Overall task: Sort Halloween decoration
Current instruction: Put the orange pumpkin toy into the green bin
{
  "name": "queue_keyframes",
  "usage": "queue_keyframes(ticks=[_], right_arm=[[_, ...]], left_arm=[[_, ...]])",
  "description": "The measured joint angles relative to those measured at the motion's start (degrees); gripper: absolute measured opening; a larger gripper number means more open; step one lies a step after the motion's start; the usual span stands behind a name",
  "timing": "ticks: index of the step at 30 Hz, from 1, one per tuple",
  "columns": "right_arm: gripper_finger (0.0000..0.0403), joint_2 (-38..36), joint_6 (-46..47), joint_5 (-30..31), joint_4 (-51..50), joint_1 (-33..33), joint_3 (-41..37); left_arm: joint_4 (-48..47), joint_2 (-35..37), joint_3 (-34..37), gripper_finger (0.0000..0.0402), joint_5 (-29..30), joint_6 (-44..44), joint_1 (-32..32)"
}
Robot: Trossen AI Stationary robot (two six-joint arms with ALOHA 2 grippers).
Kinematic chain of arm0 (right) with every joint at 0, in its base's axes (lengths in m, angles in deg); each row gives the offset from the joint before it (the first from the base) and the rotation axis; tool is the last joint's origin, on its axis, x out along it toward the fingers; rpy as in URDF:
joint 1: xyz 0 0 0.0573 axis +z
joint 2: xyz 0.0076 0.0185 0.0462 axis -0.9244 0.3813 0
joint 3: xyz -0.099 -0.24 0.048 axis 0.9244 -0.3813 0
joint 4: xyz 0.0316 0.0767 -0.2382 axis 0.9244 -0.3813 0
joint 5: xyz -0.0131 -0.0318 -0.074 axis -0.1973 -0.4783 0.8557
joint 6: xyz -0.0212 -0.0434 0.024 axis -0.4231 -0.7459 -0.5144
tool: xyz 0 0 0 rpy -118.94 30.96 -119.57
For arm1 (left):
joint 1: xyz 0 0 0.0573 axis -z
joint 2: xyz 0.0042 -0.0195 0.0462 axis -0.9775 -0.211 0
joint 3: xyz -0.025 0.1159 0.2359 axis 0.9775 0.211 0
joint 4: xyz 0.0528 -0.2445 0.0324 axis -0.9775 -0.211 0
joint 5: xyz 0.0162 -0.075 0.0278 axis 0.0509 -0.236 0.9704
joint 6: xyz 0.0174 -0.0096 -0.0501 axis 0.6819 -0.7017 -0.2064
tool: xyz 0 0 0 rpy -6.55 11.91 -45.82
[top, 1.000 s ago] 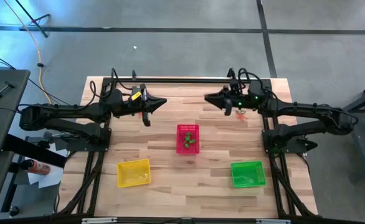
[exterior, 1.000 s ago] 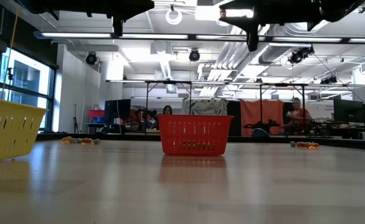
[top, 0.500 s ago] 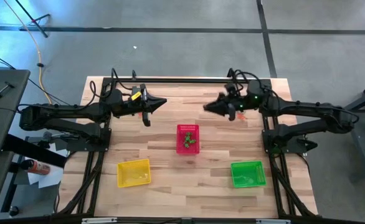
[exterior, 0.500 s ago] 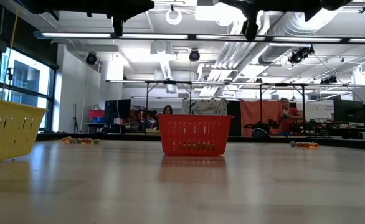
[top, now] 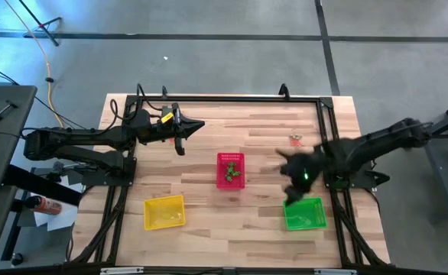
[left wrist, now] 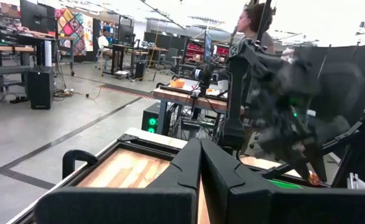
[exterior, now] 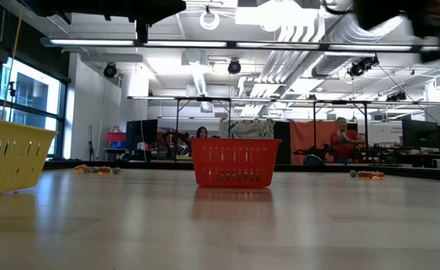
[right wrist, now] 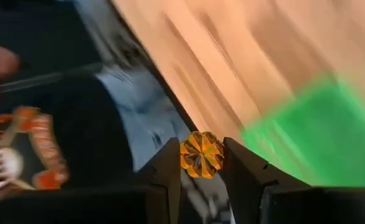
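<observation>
My right gripper (top: 297, 176) hangs above the table just far of the green basket (top: 304, 215), shut on a small orange ribbed trinket (right wrist: 201, 154). The green basket shows blurred past the fingers in the right wrist view (right wrist: 313, 124). More orange trinkets lie on the table near the far right (top: 295, 139) (exterior: 366, 174), and others lie at the far left (exterior: 96, 169). Green trinkets (top: 232, 174) lie inside the red basket (top: 230, 169). My left gripper (top: 180, 136) waits, shut, raised over the far left of the table. My right gripper pinches the orange trinket (right wrist: 201, 154) between its two fingers (right wrist: 167, 168). The trinket is lifted clear of the table. Its ribbed face shows in the gap between the fingers.
The yellow basket (top: 164, 211) stands near the left near edge and the red basket (exterior: 233, 161) stands mid-table. A black frame rail (top: 224, 98) runs along the far edge. Bare wood lies between the baskets. People stand in the room beyond the table.
My right gripper has swung fast from the far right of the table toward the near edge, ending close to the green basket, with the arm turning as it went. The left arm has kept still.
</observation>
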Motion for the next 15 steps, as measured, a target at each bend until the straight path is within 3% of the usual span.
queue_keyframes(ticks=[6,12,15], right_arm=[[0.0087,0.0,21.6,0.5,2.6,12.5,-9.5],[0.0087,0.0,40.6,2.8,2.7,16.2,-16.2],[0.0087,0.0,43.2,3.7,3.4,16.4,-17.6]], left_arm=[[0.0,0.0,0.0,0.0001,0.0,0.6,0.0],[0.0,0.0,0.0,0.0001,0.0,1.9,0.0],[0.0,0.0,0.0,0.0001,0.0,1.9,0.0]])
